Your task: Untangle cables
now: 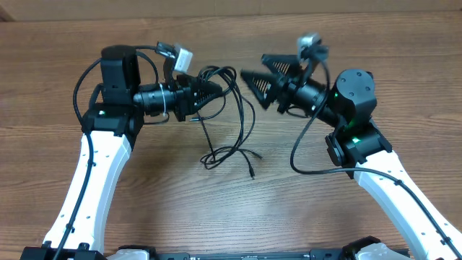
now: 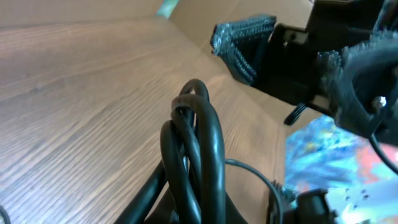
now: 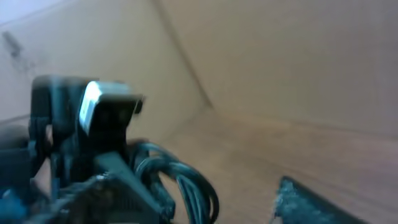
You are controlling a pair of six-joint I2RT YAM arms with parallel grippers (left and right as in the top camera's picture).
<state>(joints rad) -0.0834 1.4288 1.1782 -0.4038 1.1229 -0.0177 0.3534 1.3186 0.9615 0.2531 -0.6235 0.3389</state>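
Left gripper clamped on the cables; right gripper open, empty. Loops and tails cross, so untangling looks barely started.

Cables glossy, smooth; table — matt wood grain.

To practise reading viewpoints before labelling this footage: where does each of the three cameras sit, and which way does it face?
Overhead: above the table, facing down; shows both arms, left tool, right tool.
Left wrist: on the left arm, facing the open right tool across looped cables; own fingers unclear.
Right wrist: on the right arm, facing the left arm's wrist camera; own finger low right.
Shared: all three show the cables.
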